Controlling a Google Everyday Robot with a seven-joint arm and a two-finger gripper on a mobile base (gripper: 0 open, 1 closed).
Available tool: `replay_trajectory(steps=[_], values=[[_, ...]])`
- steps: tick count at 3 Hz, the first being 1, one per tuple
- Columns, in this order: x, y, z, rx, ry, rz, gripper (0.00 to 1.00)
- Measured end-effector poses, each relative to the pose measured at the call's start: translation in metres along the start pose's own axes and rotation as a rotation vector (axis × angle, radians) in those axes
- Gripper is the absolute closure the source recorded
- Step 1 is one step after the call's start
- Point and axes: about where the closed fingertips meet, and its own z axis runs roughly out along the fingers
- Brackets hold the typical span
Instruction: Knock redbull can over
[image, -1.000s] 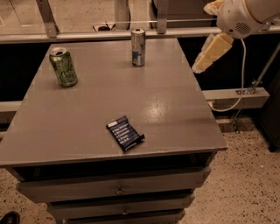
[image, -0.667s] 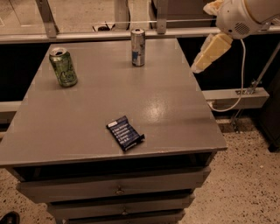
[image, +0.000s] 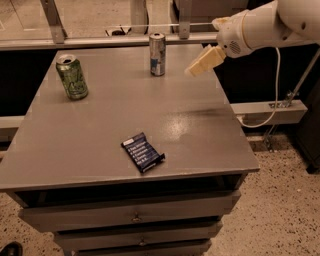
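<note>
The redbull can (image: 157, 54) is slim, silver and blue, and stands upright near the far edge of the grey table (image: 100, 125). My gripper (image: 192, 70) hangs from the white arm above the table's far right part, a short way to the right of the can and apart from it. Its cream fingers (image: 204, 60) point down and to the left, towards the can.
A wider green can (image: 72, 76) stands upright at the far left of the table. A dark blue snack packet (image: 142, 152) lies near the front middle. Drawers sit below the table top. A white cable and a rail run at the right.
The arm has swung left, from beyond the table's right edge to over its far right part, closer to the redbull can. The cans and the packet have not moved.
</note>
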Motion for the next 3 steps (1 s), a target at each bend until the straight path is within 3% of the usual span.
replay_trajectory(steps=[1,2,3], values=[[-0.005,-0.009,0.049,-0.018,-0.103,0.11,0.0],[-0.012,-0.01,0.089,-0.075,-0.194,0.181,0.0],[-0.025,-0.004,0.125,-0.157,-0.275,0.195,0.0]])
